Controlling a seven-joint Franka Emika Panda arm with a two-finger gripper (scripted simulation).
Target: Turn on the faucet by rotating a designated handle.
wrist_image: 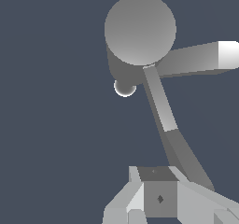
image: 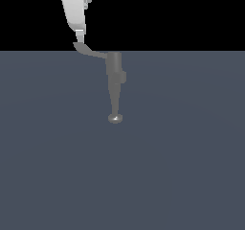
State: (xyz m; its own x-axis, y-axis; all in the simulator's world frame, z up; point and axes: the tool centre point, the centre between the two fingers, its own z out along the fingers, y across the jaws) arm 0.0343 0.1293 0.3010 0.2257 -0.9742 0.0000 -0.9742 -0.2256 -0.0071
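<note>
The grey faucet stands upright in the middle of the exterior view, its tapering spout ending in a rounded tip. The thin handle branches from the body's top toward the exterior view's left and ends in a widened paddle. My gripper comes down from above, its fingertips right at the paddle tip. The jaws look shut, with nothing between them. In the wrist view the faucet's round top is ahead, and the handle runs from it to beside my gripper.
A flat dark blue-grey floor lies all around the faucet. In the wrist view a second grey bar with a bright end sticks out sideways from the faucet body.
</note>
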